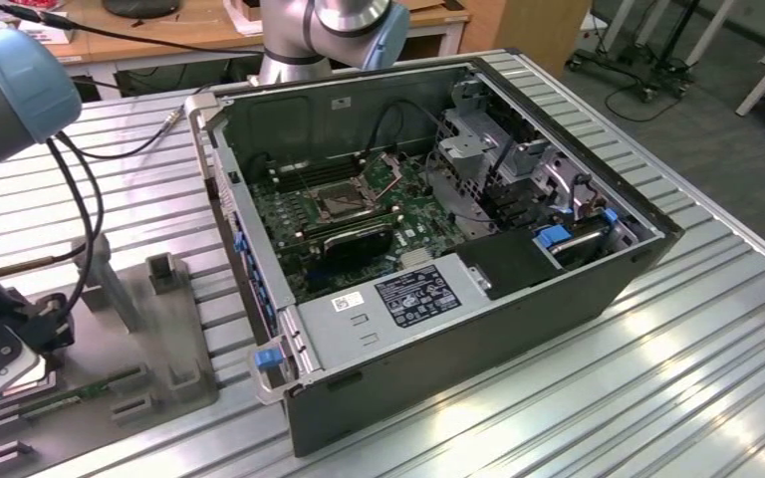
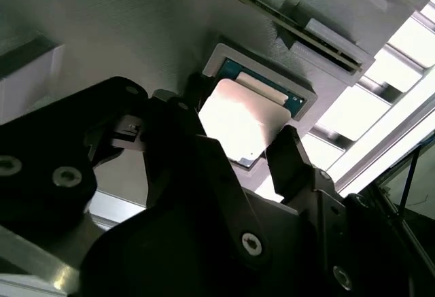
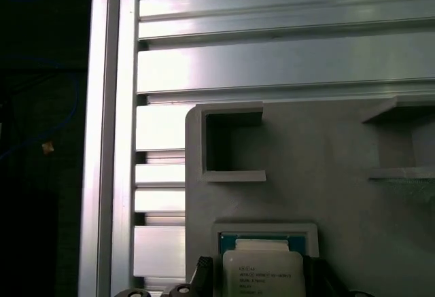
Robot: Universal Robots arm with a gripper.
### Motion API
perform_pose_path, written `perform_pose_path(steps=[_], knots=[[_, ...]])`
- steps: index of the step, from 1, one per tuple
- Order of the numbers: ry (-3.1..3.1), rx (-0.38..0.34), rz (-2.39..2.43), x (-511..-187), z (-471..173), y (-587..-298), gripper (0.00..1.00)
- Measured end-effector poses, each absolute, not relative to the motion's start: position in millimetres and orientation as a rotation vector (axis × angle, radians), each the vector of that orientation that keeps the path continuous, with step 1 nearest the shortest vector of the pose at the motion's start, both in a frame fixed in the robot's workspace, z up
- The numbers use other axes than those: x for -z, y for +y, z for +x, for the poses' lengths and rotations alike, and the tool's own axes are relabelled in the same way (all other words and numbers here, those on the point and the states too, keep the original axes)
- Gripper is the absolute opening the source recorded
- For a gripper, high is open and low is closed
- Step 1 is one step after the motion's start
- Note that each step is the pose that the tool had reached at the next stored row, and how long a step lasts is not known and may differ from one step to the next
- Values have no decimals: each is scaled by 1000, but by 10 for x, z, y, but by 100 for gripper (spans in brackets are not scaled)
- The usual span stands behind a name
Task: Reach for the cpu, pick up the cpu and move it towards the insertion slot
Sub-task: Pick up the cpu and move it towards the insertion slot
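The open computer case point(image 1: 489, 299) lies mid-tabletop point(image 1: 675, 398), with the insertion slot point(image 1: 340, 202) facing up inside it. Near the tabletop's edge, the grey fixture point(image 1: 143, 358) keeps the cpu point(image 2: 234, 120) flat in its pocket. This lets my jaws stand spread at two opposite sides of it. I cannot tell if they touch it.

A big black computer case point(image 1: 622, 289) lay open on its side on the ribbed metal tabletop point(image 1: 648, 388). Inside it was a green board point(image 1: 416, 214). Near the front was a silver box point(image 1: 356, 334) with labels on it. A blue clip point(image 1: 268, 358) stuck out at the case's near corner. Beside the case, on the exterior view's left, sat a grey holder plate point(image 1: 176, 368). A wooden desk point(image 1: 196, 35) stood behind.
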State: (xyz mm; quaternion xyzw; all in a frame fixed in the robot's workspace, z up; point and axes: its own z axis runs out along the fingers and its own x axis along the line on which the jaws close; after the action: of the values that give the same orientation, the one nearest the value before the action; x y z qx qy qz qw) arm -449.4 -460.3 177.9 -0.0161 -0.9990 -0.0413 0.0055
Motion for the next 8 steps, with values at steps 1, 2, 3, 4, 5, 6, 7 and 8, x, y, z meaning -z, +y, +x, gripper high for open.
perform_pose_path(steps=[1, 2, 3, 4, 5, 6, 7, 8], knots=[[-3128, 129, -50, -1780, -4493, -4604, 66], [-3127, 129, -50, -1780, -4492, -4604, 66], [-3127, 129, -50, -1780, -4491, -4604, 60], [-3128, 129, -50, -1780, -4491, -4604, 60], [-3128, 129, -50, -1780, -4491, -4604, 60], [-3128, 129, -50, -1779, -4491, -4604, 58], [-3127, 129, -50, -1780, -4491, -4604, 58], [-3128, 129, -50, -1780, -4491, -4604, 54]])
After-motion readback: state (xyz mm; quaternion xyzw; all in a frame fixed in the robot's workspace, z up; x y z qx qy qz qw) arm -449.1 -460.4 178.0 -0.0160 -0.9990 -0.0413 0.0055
